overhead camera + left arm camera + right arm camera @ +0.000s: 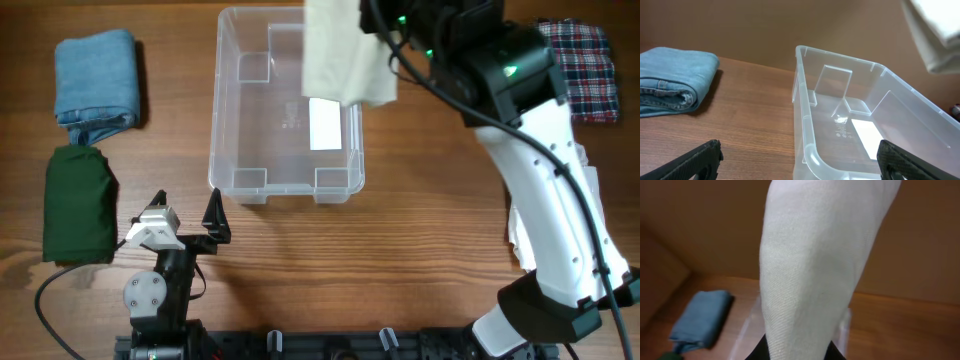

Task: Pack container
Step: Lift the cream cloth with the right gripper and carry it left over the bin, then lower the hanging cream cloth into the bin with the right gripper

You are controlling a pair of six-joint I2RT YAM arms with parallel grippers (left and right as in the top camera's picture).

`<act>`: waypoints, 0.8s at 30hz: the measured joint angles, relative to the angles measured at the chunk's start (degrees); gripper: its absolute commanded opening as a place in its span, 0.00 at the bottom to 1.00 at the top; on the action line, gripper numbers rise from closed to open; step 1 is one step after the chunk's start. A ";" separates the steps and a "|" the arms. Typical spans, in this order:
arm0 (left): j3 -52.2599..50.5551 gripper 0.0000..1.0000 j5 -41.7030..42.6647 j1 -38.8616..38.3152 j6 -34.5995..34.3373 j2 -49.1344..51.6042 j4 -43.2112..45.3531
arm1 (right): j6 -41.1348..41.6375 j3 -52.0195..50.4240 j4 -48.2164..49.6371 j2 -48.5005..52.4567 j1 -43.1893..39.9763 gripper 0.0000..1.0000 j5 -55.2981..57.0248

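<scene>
Placing step: right gripper [380,20] pinched cloth [340,55] above container [213,120], upper centre; left gripper [187,212] stood wide, empty. Next: lower, release inside.

- Wooden table [420,250], brown plank grain, running under the left claw [187,208].
- Clear container [215,150] standing just ahead of that claw, slightly to its right.
- Dark green folded cloth [78,205] to the claw's left.
- Folded blue jeans [97,75] ahead of it and to the left, touching the green cloth.
- Plaid cloth [585,70] far off to its right, ahead.
- White fabric [516,238] far right, partly hidden under the right arm.
</scene>
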 measured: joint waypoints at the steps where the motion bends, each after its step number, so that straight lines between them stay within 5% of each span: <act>1: 0.00 1.00 0.00 0.00 0.00 0.00 0.00 | 0.52 0.02 0.44 0.07 0.63 0.04 -0.22; 24: 0.00 1.00 0.00 0.00 0.00 0.00 0.00 | 13.88 0.07 8.44 16.22 8.02 0.04 -7.76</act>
